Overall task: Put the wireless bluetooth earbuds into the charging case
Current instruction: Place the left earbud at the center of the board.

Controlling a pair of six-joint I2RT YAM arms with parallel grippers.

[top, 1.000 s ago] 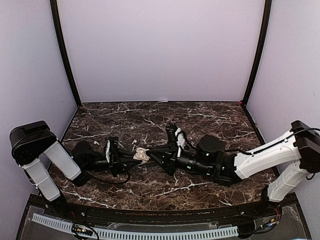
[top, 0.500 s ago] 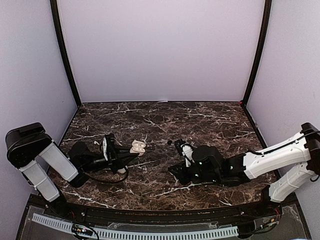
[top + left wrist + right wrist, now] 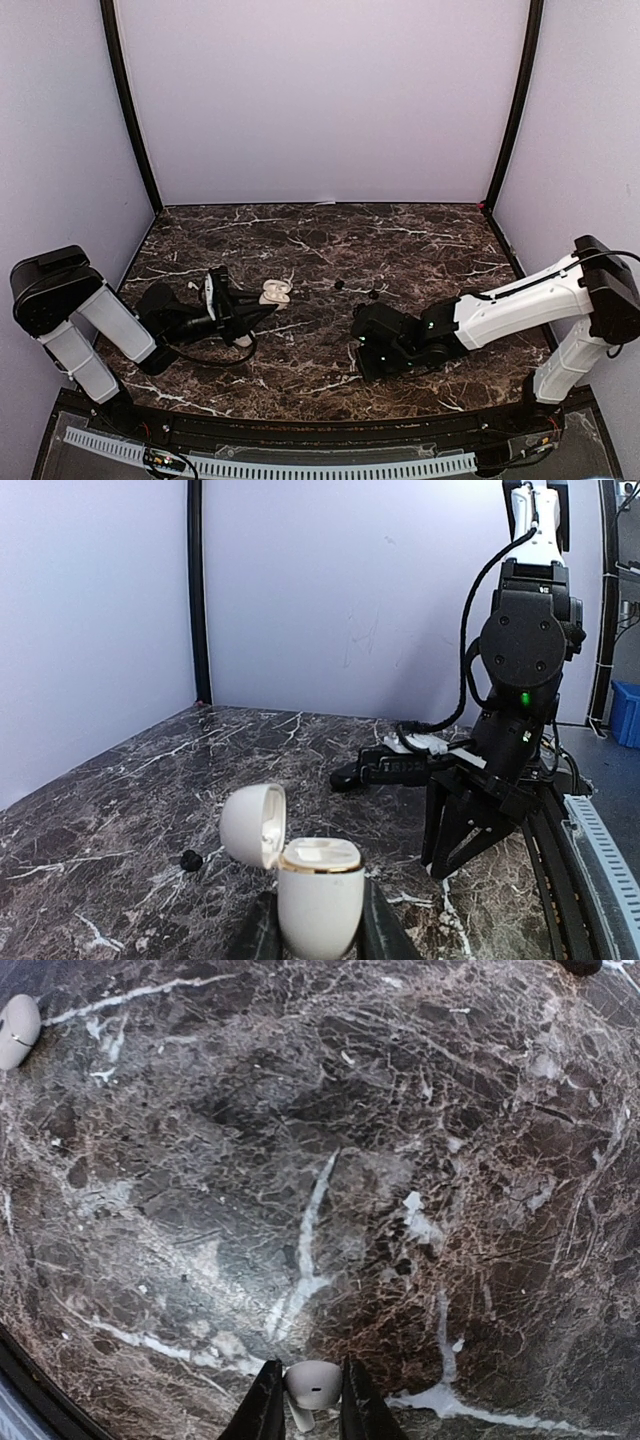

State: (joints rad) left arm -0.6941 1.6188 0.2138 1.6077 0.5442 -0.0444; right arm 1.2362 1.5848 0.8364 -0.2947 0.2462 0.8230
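Left end effector clamped on open white charging case, lid hinged back, right end effector slightly open over white earbud, low over marble surface, two black earbuds loose on the surface between the arms.

Left arm: base at 8 o'clock, elbow folded, forearm lying low and pointing towards 3 o'clock. Left pincer: fingers drawn in tight, clamped on the case, which stands upright between them.

Right arm: base at 4 o'clock, white forearm stretched towards 9 o'clock, wrist bent down close over the worktop. Right pincer: fingers nearly together and pointing downward, with an earbud lying on the worktop by the tips.
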